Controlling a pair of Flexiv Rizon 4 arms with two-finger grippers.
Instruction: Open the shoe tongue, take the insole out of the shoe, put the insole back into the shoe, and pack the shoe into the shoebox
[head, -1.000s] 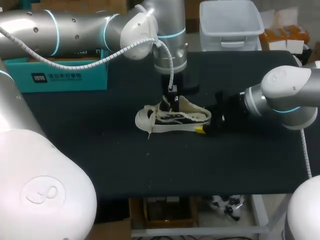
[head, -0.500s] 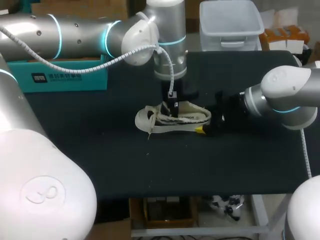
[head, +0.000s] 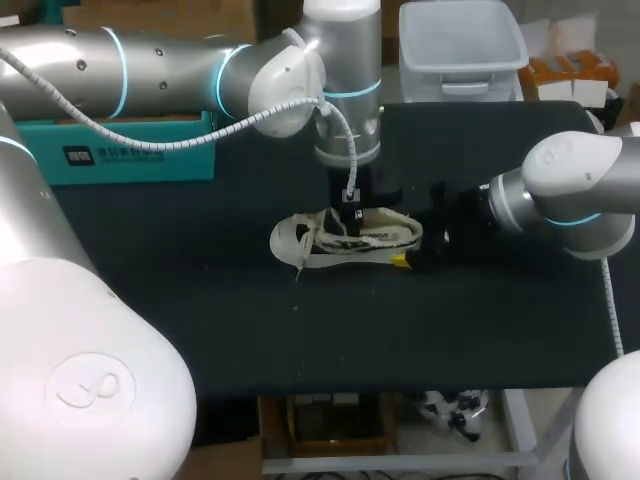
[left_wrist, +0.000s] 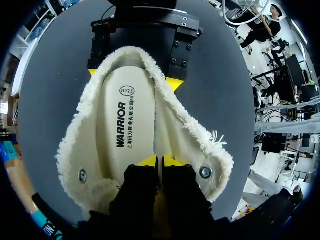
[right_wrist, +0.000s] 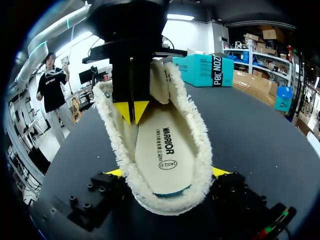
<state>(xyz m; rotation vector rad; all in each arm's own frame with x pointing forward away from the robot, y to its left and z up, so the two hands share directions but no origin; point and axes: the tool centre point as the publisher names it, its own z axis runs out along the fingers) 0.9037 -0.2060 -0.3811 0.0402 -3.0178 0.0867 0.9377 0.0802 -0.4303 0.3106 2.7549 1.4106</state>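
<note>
A cream shoe (head: 345, 240) with a fluffy lining lies on the black table, toe to the left. The white insole (left_wrist: 127, 125) lies flat inside it, seen also in the right wrist view as the insole (right_wrist: 162, 145). My left gripper (left_wrist: 160, 161) comes down from above into the shoe's opening; its yellow tips are pressed almost together on the insole's edge beside the lining. In the head view the left gripper (head: 350, 208) is over the middle of the shoe. My right gripper (right_wrist: 167, 172) straddles the heel, one yellow fingertip (right_wrist: 114, 172) against each side, steadying the shoe (right_wrist: 200, 150).
A teal shoebox (head: 130, 150) stands at the back left of the table. A clear plastic bin (head: 460, 45) sits at the far edge, right of middle. The shoe's laces (head: 300, 255) trail toward the toe.
The insole's end that stood up above the shoe has gone down inside it. My left gripper moved lower and slightly right with it. The right arm has not moved.
</note>
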